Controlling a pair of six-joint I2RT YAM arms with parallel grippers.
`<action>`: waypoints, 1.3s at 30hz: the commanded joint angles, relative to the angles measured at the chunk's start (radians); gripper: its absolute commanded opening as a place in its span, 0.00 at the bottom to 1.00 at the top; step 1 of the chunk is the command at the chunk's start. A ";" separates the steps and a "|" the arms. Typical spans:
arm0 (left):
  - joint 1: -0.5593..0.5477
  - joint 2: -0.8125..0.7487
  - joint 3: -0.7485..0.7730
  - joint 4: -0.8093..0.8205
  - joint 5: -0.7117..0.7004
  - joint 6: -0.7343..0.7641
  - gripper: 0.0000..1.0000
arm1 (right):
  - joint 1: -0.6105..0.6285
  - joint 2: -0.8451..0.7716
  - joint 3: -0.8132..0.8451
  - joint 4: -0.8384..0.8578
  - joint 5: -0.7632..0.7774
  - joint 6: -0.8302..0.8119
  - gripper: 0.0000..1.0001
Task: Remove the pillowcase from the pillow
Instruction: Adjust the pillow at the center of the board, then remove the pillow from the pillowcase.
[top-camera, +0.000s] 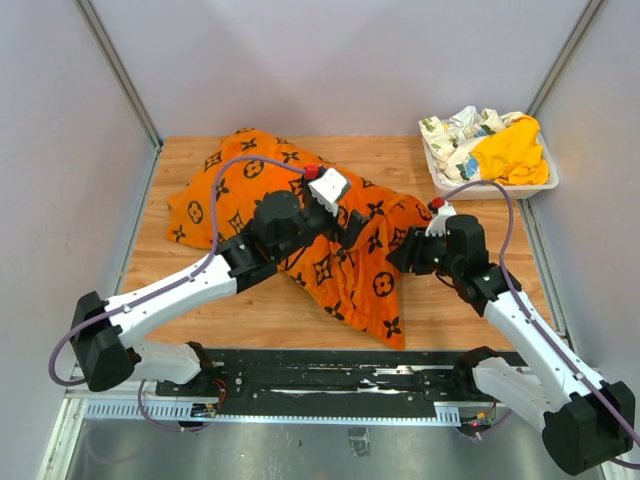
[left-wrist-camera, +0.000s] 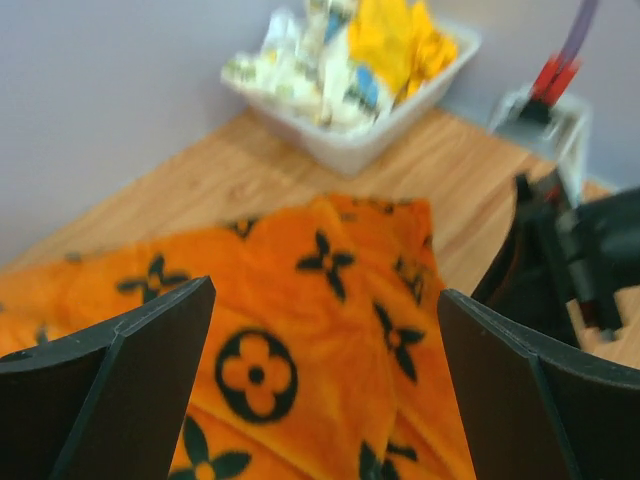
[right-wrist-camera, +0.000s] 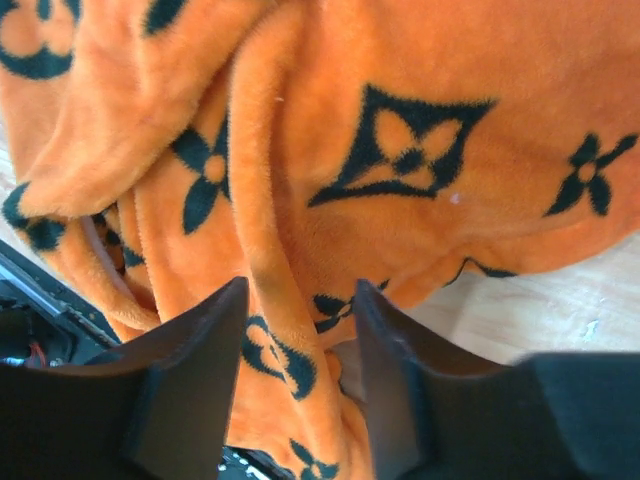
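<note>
Pillowcase (top-camera: 240, 195) lies crumpled across the bench (top-camera: 460, 320) middle, reaching toward its far-left corner; left gripper (top-camera: 352, 228) hovers over it, fingers (left-wrist-camera: 120, 390) spread wide, holding nothing; right gripper (top-camera: 403, 256) straddles a fold at its right edge; whether clamped, I cannot tell.

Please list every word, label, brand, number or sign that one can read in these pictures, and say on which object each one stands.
There are none.
The pillowcase carries only black flower, diamond and circle motifs, no letters.
The floral cloth in the bin shows only a print.
</note>
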 joint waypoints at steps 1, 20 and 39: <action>-0.001 0.032 -0.168 0.050 -0.133 -0.060 0.98 | 0.018 0.043 0.029 -0.029 -0.008 -0.065 0.34; 0.031 0.061 -0.180 0.016 -0.055 -0.039 0.99 | 0.001 0.095 0.111 -0.112 0.107 -0.089 0.01; 0.078 0.110 -0.269 0.118 -0.131 -0.097 0.83 | 0.039 0.194 0.143 0.033 0.003 -0.060 0.30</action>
